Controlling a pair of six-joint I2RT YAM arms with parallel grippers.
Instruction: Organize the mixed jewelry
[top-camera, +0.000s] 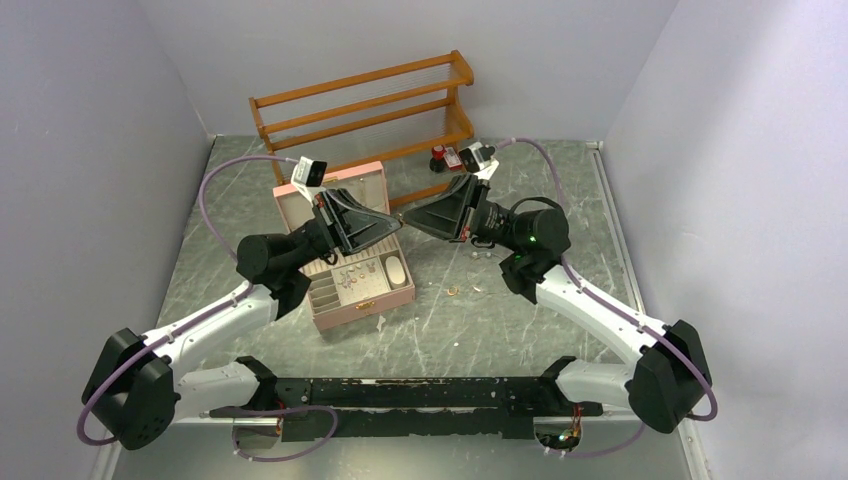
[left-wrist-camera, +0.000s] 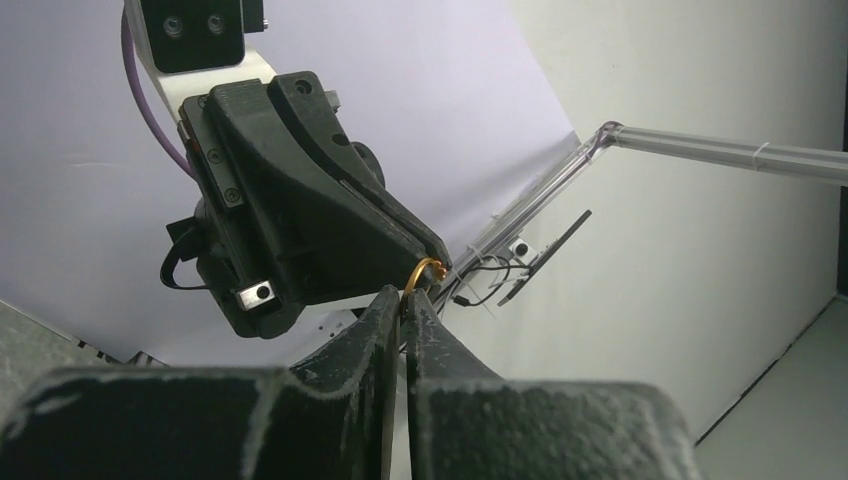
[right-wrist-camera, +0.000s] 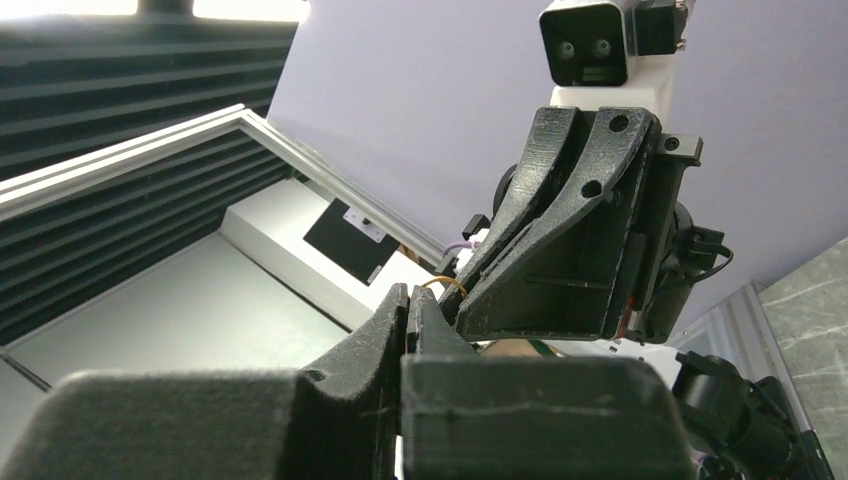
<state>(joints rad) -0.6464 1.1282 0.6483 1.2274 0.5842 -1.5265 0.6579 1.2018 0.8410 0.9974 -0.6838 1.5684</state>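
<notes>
My two grippers meet tip to tip above the table, just right of the open pink jewelry box (top-camera: 352, 300). The left gripper (top-camera: 397, 224) is shut on a thin gold ring (left-wrist-camera: 424, 270), which sticks out above its tips (left-wrist-camera: 408, 295). The right gripper (top-camera: 410, 216) is shut too, and the same gold ring (right-wrist-camera: 446, 283) rises from its tips (right-wrist-camera: 412, 292). Each wrist view shows the other gripper's tip touching the ring. Several small pieces of jewelry lie in the box's compartments (top-camera: 350, 275). A few loose pieces (top-camera: 453, 291) lie on the table.
A wooden two-shelf rack (top-camera: 365, 105) stands at the back. A small red-topped black item and a flat red-and-white packet sit by its right end, behind the right wrist. The box lid (top-camera: 300, 200) stands open behind the left gripper. Grey walls close in both sides.
</notes>
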